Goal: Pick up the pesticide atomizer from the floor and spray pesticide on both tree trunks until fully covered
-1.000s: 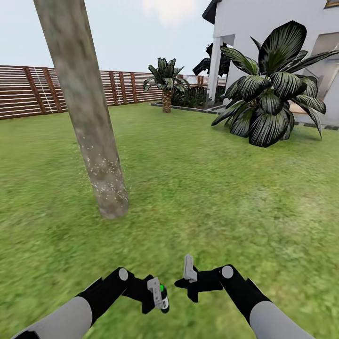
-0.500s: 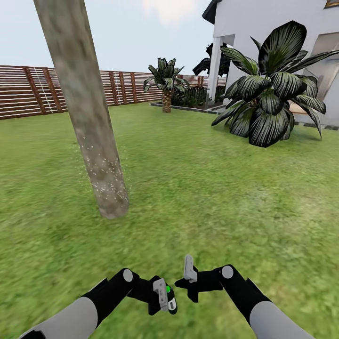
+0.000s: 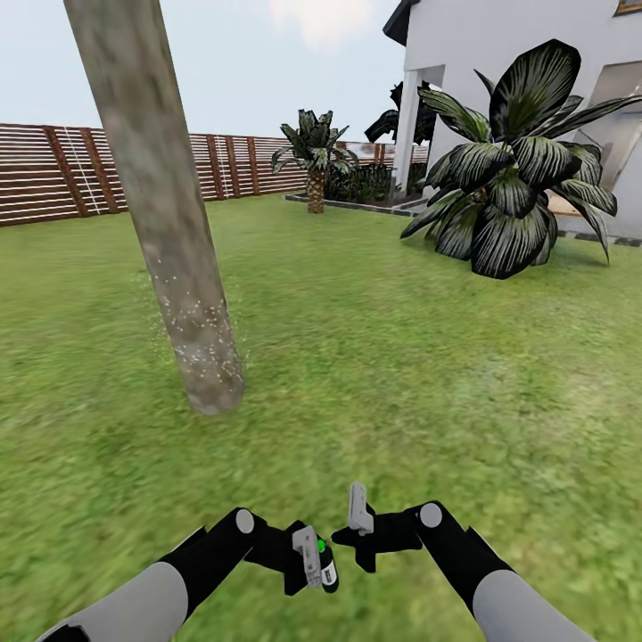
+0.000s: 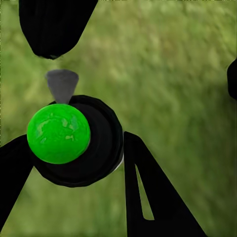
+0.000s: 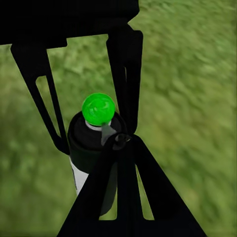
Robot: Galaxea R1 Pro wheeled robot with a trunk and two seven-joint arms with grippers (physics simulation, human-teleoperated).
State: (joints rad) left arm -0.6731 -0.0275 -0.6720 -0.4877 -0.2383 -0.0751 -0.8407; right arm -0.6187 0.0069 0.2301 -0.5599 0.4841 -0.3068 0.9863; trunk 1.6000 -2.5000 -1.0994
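Grass (image 3: 401,374) lies under the left gripper (image 3: 314,563), which pinches the pesticide atomizer (image 3: 325,565) (green top) well in front of the speckled tree trunk (image 3: 169,241), beside the right gripper (image 3: 358,524), fingers closed.

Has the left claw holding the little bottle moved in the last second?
Yes. The left gripper with the pesticide atomizer has slid toward the right gripper, and slightly lower in the head view, while the tree trunk sits unchanged.
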